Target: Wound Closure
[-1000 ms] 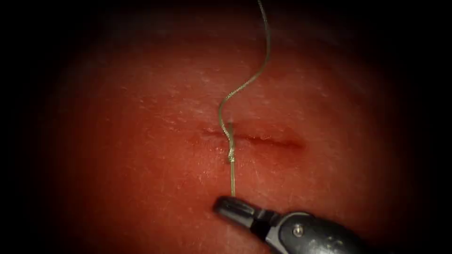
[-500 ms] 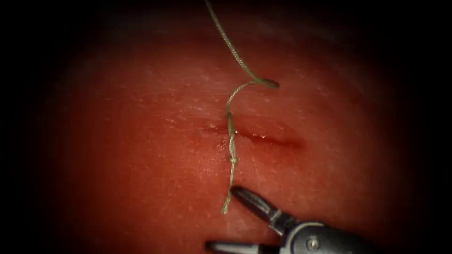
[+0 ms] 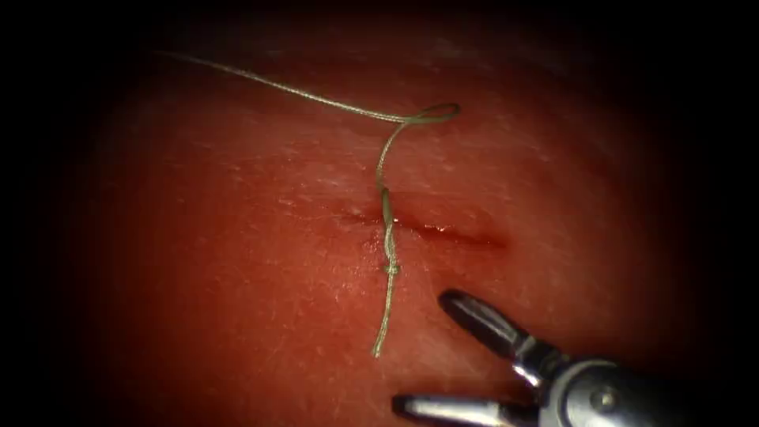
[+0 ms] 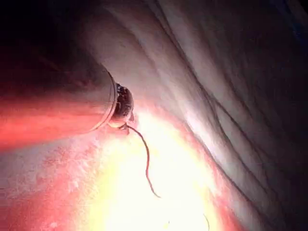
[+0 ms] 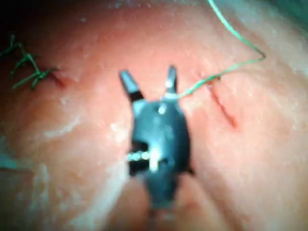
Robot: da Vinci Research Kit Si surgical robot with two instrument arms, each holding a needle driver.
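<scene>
The cut [image 3: 443, 231] runs across the tissue [image 3: 237, 261]. A green thread [image 3: 316, 99] crosses the cut near its left end, with a knot [image 3: 390, 270] just below. Its short tail [image 3: 379, 344] lies loose on the tissue. The long strand bends into a small loop [image 3: 431, 115] above the cut, then trails away to the upper left. My right tool [image 3: 427, 352] stands open below the cut, right of the tail, holding nothing. The right wrist view shows the same open right tool [image 5: 149, 74] near the thread [image 5: 236, 33]. In the left wrist view a thread [image 4: 147, 159] hangs from the left tool's tip [image 4: 122, 108].
An earlier stitch of green thread with cut ends [image 5: 26, 67] sits on the tissue off to one side in the right wrist view. Red fluid lines the cut [image 5: 224, 108]. Pale folded cloth [image 4: 216, 72] lies beyond the tissue.
My right tool opened, let go of the short tail and drew back to the right. The long strand dropped from overhead, swung to the upper left and formed a small loop.
</scene>
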